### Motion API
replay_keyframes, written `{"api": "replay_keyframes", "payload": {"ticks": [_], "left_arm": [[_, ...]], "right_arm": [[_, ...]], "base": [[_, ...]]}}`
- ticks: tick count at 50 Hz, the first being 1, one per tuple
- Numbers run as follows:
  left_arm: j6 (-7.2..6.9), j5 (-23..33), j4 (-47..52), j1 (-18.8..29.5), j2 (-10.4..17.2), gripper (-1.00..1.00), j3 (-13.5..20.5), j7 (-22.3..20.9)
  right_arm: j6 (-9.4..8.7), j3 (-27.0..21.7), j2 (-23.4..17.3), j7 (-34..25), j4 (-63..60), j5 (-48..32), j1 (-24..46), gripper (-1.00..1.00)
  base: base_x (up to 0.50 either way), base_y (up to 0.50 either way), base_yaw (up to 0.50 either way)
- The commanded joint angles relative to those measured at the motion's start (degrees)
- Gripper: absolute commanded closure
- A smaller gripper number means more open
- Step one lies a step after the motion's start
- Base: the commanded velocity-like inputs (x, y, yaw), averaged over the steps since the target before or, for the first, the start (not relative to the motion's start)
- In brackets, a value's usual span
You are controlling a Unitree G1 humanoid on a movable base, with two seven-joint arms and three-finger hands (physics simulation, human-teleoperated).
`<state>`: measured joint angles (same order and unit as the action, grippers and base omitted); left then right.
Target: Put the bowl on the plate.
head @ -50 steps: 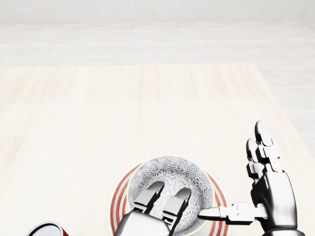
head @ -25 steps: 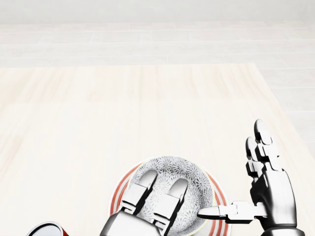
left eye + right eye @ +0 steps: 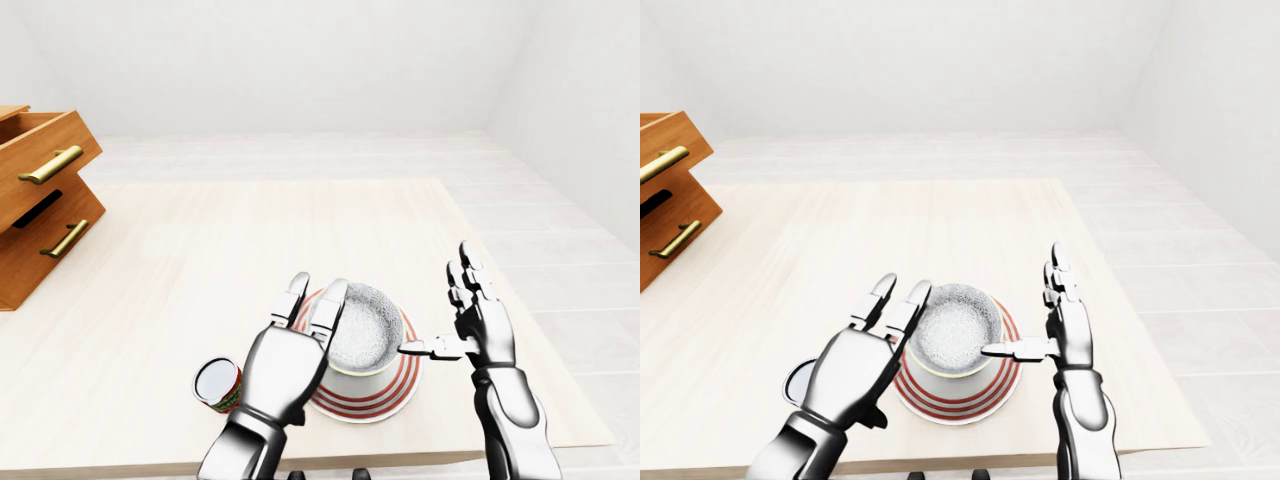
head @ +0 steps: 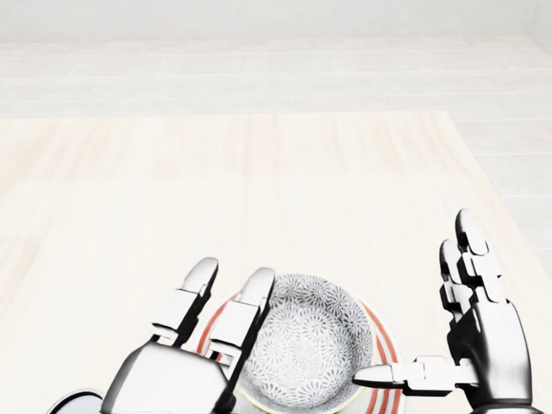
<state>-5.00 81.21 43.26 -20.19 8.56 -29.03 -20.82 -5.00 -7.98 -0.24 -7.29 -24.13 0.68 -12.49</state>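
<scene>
Red-striped plate [image 3: 385,400] lies low and centre in the left-eye view. The patterned bowl [image 3: 365,322] already stands upright on it, so the placing looks done. What seems left is only to draw the hands clear. The left hand [image 3: 285,358] is at the bowl's left side, fingers spread and straight, gripping nothing. The right hand [image 3: 482,325] stands just right of the plate, likewise spread, fingers up and thumb pointing at the bowl. A small red cup [image 3: 217,384] sits to the lower left of the plate. Wooden drawers [image 3: 40,195] occupy the left edge of the pale table [image 3: 200,240].

The head view has the bowl at bottom centre, most of its inside showing. A second ago the left fingers reached over the bowl's middle. Now they have slid out to the left and lie along its outer wall above the plate's rim, though I cannot tell whether they touch it. The right hand has drifted slightly down and right. Bowl and plate have not shifted.

The right-eye view agrees. The right thumb tip overlaps the bowl's right rim in the picture, and contact is unclear.
</scene>
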Motion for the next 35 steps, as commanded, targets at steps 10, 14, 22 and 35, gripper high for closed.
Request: {"api": "replay_keyframes", "payload": {"ticks": [10,14,22,35], "left_arm": [[0.0,-13.5,10.3,5.8,-6.0,-1.0,20.1,-12.5],[0.0,-17.1,11.8,7.6,-8.5,-1.0,23.0,-14.0],[0.0,-23.6,13.9,11.4,-10.4,-1.0,27.7,-16.1],[0.0,-38.2,13.7,14.8,-8.7,-1.0,36.8,-13.5]], "right_arm": [[0.0,-0.8,0.1,-0.6,-1.8,0.0,0.1,-1.0],[0.0,-0.8,0.4,-0.7,-1.8,-0.1,-0.6,-1.0],[0.0,-1.3,0.3,-0.9,-3.5,-0.2,-0.6,-1.0],[0.0,-1.6,0.6,-1.3,-4.6,-0.4,-1.5,-1.0]], "base": [[0.0,0.0,0.0],[0.0,0.0,0.0],[0.0,0.0,0.0],[0.0,0.0,0.0]]}}
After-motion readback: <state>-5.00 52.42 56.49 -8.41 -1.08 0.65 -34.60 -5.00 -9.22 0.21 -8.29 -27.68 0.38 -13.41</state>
